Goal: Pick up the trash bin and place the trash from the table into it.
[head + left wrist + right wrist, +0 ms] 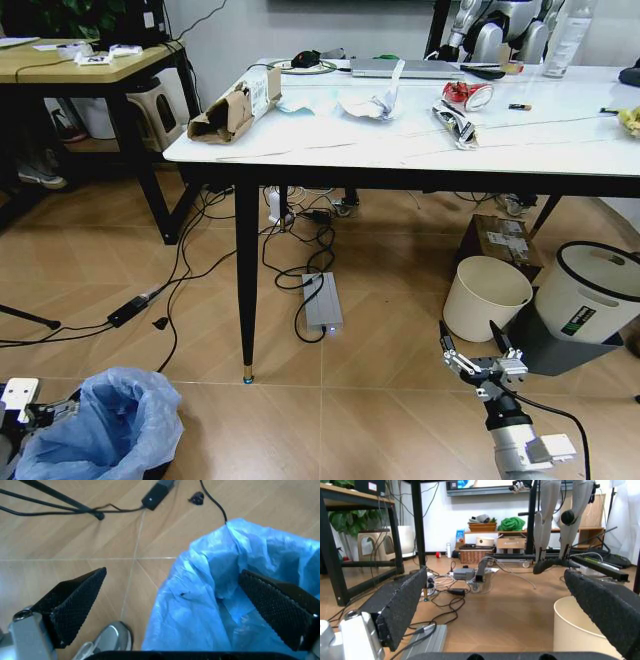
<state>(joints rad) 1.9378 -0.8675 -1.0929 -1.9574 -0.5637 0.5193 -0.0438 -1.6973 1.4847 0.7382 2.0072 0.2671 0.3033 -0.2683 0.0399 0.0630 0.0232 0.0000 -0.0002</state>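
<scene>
While the trash bin (105, 425) stands on the tiled floor at the robot's lower left, well apart from the table (400, 150), the task reads as barely begun; nothing is lifted, nothing is binned. Item, left gripper (175, 611): low beside the bin, jaws wide apart, one textured pad over bare floor and the other over the bag's crinkled rim, so the rim sits between them but is not clamped. Item, right gripper (478, 352): out over the floor near the cream bucket (485, 297), jaws apart, holding nothing. Item, the bin itself: small, round, lined with a translucent light-blue bag that billows over the rim and hides the wall; the film looks thin and slack, likely to crumple or slip under a pinch, so a secure hold probably needs the rigid rim under the plastic. Item, trash, all on the table top: torn brown cardboard (237, 107) near the left edge; crumpled white and pale-blue paper (345, 101) mid-table; a crushed red can (466, 95) and a silver wrapper (457, 124) to the right. Remaining, by judgement: grasp and raise the bin, carry it to the table, transfer every piece.
</scene>
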